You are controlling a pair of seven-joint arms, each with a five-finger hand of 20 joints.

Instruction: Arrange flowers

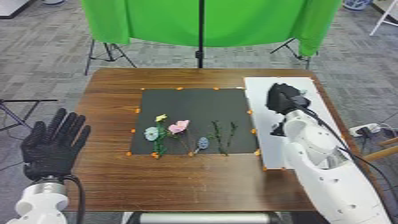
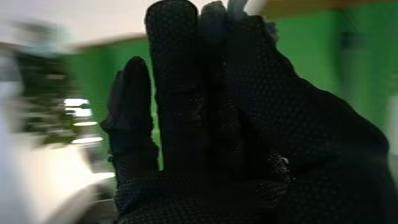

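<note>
At the left, the left robot hand is flat, fingers straight and a bit apart. On the tabletop, a dark mat has a pale blue flower, a yellow flower, a pink flower, a gray-blue flower and green stems on its near part. At the far right, the right robot hand is over a white board; I can't tell if it's open or closed.

White board partly hidden by right hand, green cloth blurred in wrist view, 2 arms cut off
</note>
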